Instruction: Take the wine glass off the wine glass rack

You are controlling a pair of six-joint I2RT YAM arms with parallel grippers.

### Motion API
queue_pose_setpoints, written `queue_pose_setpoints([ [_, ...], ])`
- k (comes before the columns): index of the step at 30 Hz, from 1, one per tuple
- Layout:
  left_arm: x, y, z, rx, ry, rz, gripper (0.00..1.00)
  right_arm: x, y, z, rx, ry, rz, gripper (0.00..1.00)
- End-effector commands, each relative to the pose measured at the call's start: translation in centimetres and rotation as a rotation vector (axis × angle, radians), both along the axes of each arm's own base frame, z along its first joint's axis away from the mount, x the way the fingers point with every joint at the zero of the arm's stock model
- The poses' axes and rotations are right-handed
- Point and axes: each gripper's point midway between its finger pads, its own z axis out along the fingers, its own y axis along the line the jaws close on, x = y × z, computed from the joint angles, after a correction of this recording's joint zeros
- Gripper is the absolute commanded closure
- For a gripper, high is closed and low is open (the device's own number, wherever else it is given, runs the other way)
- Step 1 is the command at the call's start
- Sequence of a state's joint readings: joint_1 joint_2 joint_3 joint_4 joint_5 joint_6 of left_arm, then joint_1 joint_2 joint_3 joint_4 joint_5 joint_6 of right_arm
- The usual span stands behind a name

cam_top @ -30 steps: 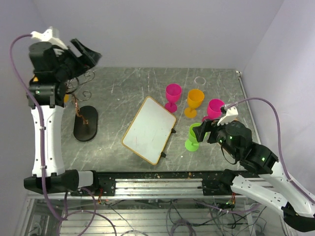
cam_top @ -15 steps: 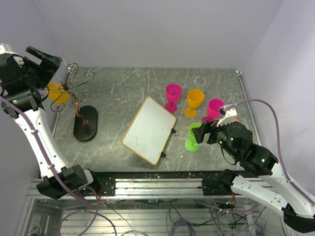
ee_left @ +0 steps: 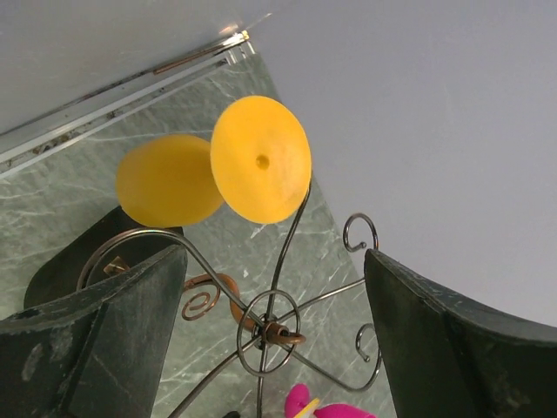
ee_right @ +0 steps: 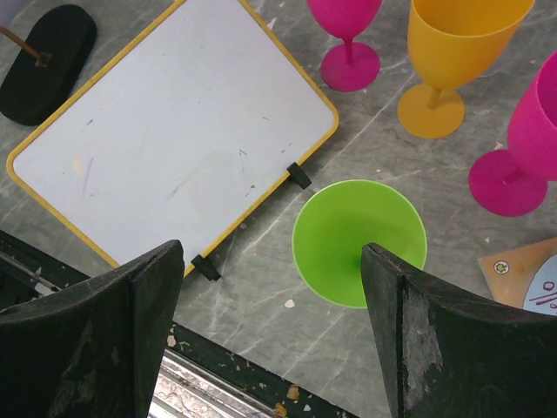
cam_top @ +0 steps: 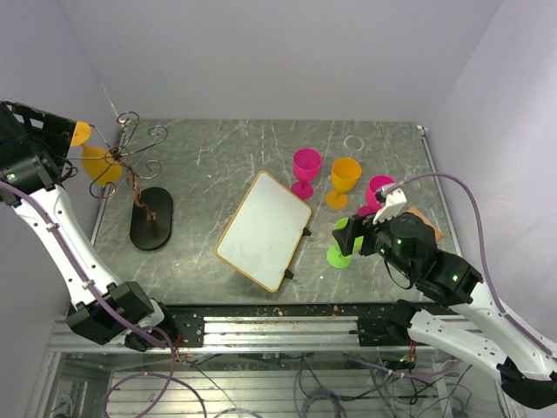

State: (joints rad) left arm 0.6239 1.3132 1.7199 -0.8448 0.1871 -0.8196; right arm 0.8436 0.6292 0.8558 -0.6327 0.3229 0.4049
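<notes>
So the big change in the last second: the left arm was parked right over the top of the wine glass rack (cam_top: 130,170), and it's since swung way out to the left edge and turned back in. Now the left gripper (ee_left: 274,279) is looking at the rack from the side. Its jaws are spread wide and holding nothing, and in the left wrist view they frame the yellow wine glass (ee_left: 261,158) pretty nicely. The glass itself hasn't gone anywhere. It's still hanging upside down and tilted on one of the scrolled arms on the left side of the rack, foot up top and bowl below, well clear of the surface (cam_top: 226,157). My read is that this was a repositioning move to get a side-on approach, so the actual grab hasn't started and the task is basically all still to do. Next it needs to close in on the stem or bowl without bumping that thin wire tree. The right gripper (ee_right: 274,261) has barely shifted. Its jaws are apart and empty, just above the green glass (ee_right: 359,242) next to the whiteboard (ee_right: 174,139).
</notes>
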Motion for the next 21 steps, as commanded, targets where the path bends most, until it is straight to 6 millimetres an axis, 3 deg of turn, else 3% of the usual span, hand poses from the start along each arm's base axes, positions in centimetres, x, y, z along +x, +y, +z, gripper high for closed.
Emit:
queue_pose_setpoints([
  [1, -0.9, 1.7, 0.6, -0.006, 0.019, 0.123, 0.05, 0.2, 0.5, -0.4, -0.015, 0.001, 0.023, 0.18],
  [10, -0.1, 2.9, -0.3, 0.010, 0.064, 0.133, 0.07, 0.7, 0.3, -1.4, -0.054, 0.030, -0.012, 0.19],
  [16, 0.3, 4.7, -0.5, 0.070, 0.090, 0.170, 0.13, 0.9, 0.7, -2.4, -0.082, 0.065, -0.011, 0.19],
  [21, 1.0, 5.1, -1.1, 0.072, 0.095, 0.159, 0.18, 1.2, 1.0, -3.4, -0.113, 0.099, -0.013, 0.19],
])
